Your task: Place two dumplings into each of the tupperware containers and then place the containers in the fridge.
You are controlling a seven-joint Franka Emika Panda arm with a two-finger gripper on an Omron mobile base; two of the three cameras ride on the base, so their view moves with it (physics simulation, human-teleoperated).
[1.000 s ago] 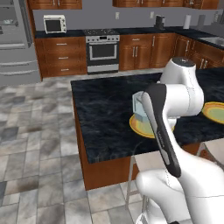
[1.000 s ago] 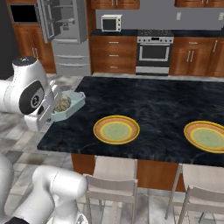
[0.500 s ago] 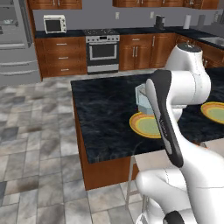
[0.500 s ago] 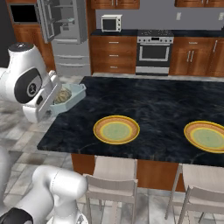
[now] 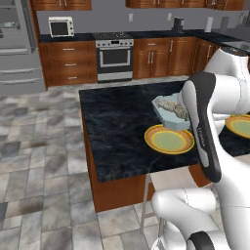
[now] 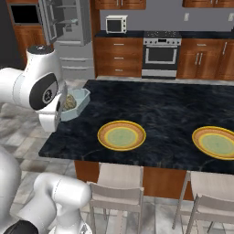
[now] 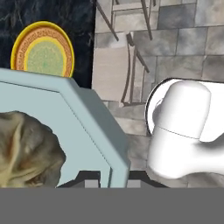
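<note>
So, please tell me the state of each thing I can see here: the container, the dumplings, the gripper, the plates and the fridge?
Container: lifted off the counter, tilted, held at its rim.
Dumplings: inside the container; two seem to be there.
Gripper: shut on the container rim.
Plates: flat on the island, nothing on them.
Fridge: door open, shelves showing.
</note>
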